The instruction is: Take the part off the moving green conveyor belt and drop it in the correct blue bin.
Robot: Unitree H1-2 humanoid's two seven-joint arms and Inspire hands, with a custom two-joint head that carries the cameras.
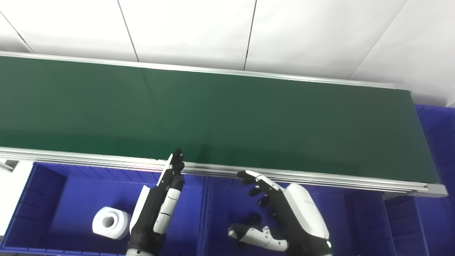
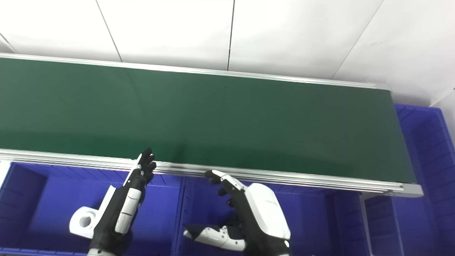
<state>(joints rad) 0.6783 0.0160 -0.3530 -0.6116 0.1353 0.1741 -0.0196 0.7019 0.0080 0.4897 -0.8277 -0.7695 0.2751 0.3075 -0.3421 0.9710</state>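
Note:
The green conveyor belt (image 1: 227, 117) runs across the whole view with no part on it. A white cylindrical part with a centre hole (image 1: 111, 222) lies in the left blue bin (image 1: 46, 209). My left hand (image 1: 160, 206) hovers over that bin's right side, fingers straight and pointing up to the belt's near rail, holding nothing. Open too, my right hand (image 1: 284, 217) hangs over the middle blue bin (image 1: 220, 213) with fingers and thumb spread apart and empty.
An aluminium rail (image 1: 320, 177) edges the belt's near side. Another blue bin (image 1: 440, 142) sits beyond the belt's right end, and more blue bin space (image 1: 366, 220) lies under the belt at the right. A white wall stands behind.

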